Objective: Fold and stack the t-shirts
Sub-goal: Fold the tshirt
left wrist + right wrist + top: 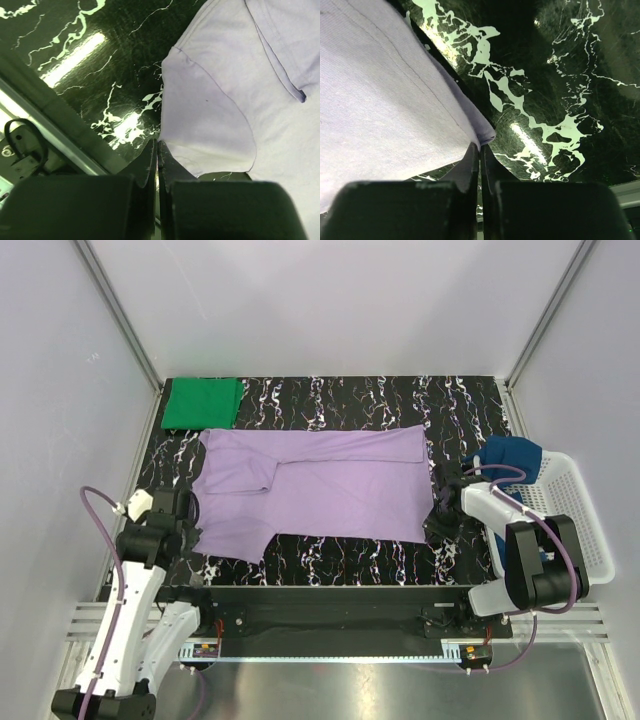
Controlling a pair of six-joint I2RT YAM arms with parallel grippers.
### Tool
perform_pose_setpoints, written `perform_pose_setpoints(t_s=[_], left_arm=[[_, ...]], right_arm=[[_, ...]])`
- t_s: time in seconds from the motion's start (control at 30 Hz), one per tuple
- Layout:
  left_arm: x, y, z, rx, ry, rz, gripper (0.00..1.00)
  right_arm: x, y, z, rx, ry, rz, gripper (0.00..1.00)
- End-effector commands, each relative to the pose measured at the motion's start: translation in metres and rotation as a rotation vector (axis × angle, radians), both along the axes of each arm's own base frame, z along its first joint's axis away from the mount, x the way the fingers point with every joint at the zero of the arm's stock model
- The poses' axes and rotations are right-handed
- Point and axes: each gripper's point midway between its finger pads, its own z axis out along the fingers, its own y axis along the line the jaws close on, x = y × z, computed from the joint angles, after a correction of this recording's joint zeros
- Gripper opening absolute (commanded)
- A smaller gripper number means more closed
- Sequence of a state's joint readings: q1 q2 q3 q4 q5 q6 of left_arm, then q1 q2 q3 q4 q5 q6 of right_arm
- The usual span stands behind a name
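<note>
Where the lavender shirt (330, 485) lies flat on the black marbled table (340, 400), its long axis runs left to right across the top view, sleeves and neck end toward the left arm, straight hem toward the right. One sleeve is folded in over the chest; the other sticks out at the near left.

The left gripper (158, 147) has its fingers pressed together on the edge of that near sleeve. The right gripper (481, 147) is likewise pressed together, pinching the near corner of the hem.

A green shirt (203, 403) sits folded at the far left corner of the table, just beyond the lavender one. A dark blue shirt (510, 455) is bunched at the far end of the white basket (585, 520) on the right.
</note>
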State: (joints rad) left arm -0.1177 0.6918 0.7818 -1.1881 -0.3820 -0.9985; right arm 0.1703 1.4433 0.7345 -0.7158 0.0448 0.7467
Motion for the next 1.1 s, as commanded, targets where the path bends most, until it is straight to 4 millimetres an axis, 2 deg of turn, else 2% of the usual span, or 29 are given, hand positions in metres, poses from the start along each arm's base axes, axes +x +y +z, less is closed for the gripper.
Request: perform_pose_setpoints(t_s=[0.0, 0.13, 0.27, 0.3, 0.4, 0.5, 0.57, 0.63, 0.67, 0.7, 0.87, 0.97, 1.07], left_arm=[[0.000, 0.008, 0.023, 0.044, -0.055, 0.008, 0.00], [-0.009, 0.012, 0.035, 0.059, -0.056, -0.001, 0.00], [-0.008, 0.012, 0.051, 0.076, -0.075, -0.033, 0.00], [-0.005, 0.012, 0.054, 0.083, -0.077, -0.053, 0.00], [0.015, 0.009, 0.069, 0.098, -0.111, -0.096, 0.00], [0.049, 0.006, 0.083, 0.128, -0.130, -0.153, 0.00], [0.065, 0.001, 0.085, 0.129, -0.099, -0.193, 0.00], [0.089, -0.008, 0.085, 0.122, -0.069, -0.254, 0.00], [0.096, -0.010, 0.085, 0.119, -0.066, -0.267, 0.00], [0.104, -0.013, 0.083, 0.118, -0.059, -0.287, 0.00], [0.151, -0.028, 0.086, 0.104, -0.079, -0.360, 0.00], [0.174, -0.031, 0.088, 0.115, -0.074, -0.394, 0.00], [0.188, -0.031, 0.087, 0.137, -0.051, -0.411, 0.00]], right_arm=[[-0.005, -0.002, 0.002, -0.019, -0.002, 0.028, 0.00], [-0.010, 0.010, 0.024, 0.035, -0.025, 0.040, 0.00], [-0.009, 0.019, 0.041, 0.076, -0.033, 0.064, 0.00], [-0.004, 0.020, 0.047, 0.078, -0.047, 0.076, 0.00], [0.014, 0.021, 0.058, 0.071, -0.082, 0.119, 0.00], [0.031, 0.024, 0.063, 0.066, -0.084, 0.157, 0.00], [0.037, 0.025, 0.059, 0.067, -0.060, 0.167, 0.00], [0.049, 0.029, 0.065, 0.082, -0.070, 0.182, 0.00], [0.051, 0.030, 0.060, 0.082, -0.047, 0.185, 0.00], [0.059, 0.030, 0.064, 0.083, -0.058, 0.190, 0.00], [0.080, 0.024, 0.058, 0.077, -0.042, 0.180, 0.00], [0.094, 0.021, 0.058, 0.076, -0.043, 0.176, 0.00], [0.107, 0.020, 0.059, 0.068, -0.041, 0.185, 0.00]])
